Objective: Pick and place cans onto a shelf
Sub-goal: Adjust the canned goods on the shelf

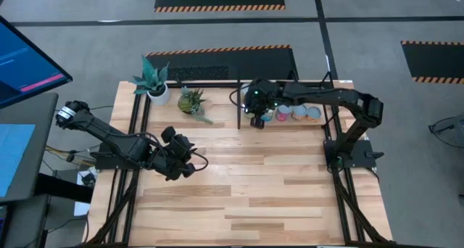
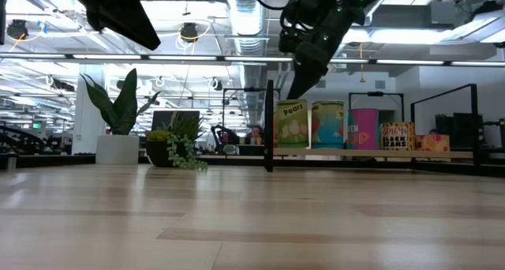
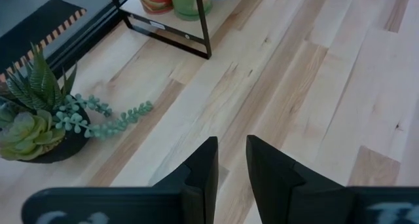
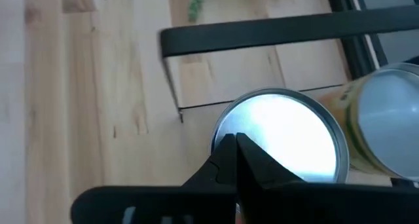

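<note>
Several cans stand in a row on the shelf (image 1: pixel 239 103) at the table's far side, a yellow-green one (image 2: pixel 292 124) at the left end, then a light blue one (image 2: pixel 327 124) and a pink one (image 2: pixel 364 128). My right gripper (image 1: pixel 257 116) is shut and points down over the yellow-green can's silver top (image 4: pixel 288 135), near its rim. My left gripper (image 1: pixel 183 159) hangs open and empty above the table's left middle, well apart from the shelf; its fingers (image 3: pixel 203 165) show a narrow gap. My right gripper's shut fingertips (image 4: pixel 230 149) stand right over the yellow-green can's top near its rim, coming from above. I cannot tell whether they touch it. The can stands upright on the shelf's wood base (image 2: pixel 379 153).
Two potted plants (image 1: pixel 154 85) (image 1: pixel 192 101) stand left of the shelf's black end post (image 2: pixel 269 128). The trailing plant (image 3: pixel 33 119) lies ahead of my left gripper. Bare wood table (image 1: pixel 261 197) stretches toward the near edge.
</note>
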Controlling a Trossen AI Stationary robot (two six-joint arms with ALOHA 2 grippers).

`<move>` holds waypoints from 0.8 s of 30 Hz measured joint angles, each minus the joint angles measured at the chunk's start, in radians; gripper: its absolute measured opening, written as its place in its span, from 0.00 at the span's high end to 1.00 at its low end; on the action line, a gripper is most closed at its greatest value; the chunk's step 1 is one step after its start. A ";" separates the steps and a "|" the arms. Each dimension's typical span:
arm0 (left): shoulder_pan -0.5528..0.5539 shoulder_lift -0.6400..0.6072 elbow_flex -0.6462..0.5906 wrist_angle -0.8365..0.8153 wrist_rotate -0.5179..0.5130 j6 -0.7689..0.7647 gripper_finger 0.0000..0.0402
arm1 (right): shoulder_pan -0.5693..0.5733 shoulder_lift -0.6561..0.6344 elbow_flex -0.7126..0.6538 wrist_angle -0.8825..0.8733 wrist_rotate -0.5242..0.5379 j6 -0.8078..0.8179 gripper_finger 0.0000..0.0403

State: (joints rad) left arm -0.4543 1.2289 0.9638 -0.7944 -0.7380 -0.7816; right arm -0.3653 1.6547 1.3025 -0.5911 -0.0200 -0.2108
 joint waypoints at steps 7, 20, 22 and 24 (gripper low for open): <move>0.000 0.000 0.000 0.000 0.024 -0.018 0.83 | -0.010 0.001 0.017 -0.011 0.033 -0.001 0.97; 0.000 0.000 0.000 0.000 0.025 -0.024 0.83 | -0.042 0.004 0.131 -0.123 0.100 -0.019 0.98; 0.000 0.000 0.000 0.000 0.025 -0.024 0.83 | -0.049 0.021 0.131 -0.141 0.099 -0.017 0.98; 0.000 0.000 0.000 0.000 0.021 -0.024 0.83 | -0.051 0.025 0.127 -0.161 0.094 -0.015 0.98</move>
State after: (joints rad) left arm -0.4544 1.2288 0.9638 -0.7948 -0.7173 -0.8055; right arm -0.4160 1.6801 1.4300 -0.7521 0.0741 -0.2255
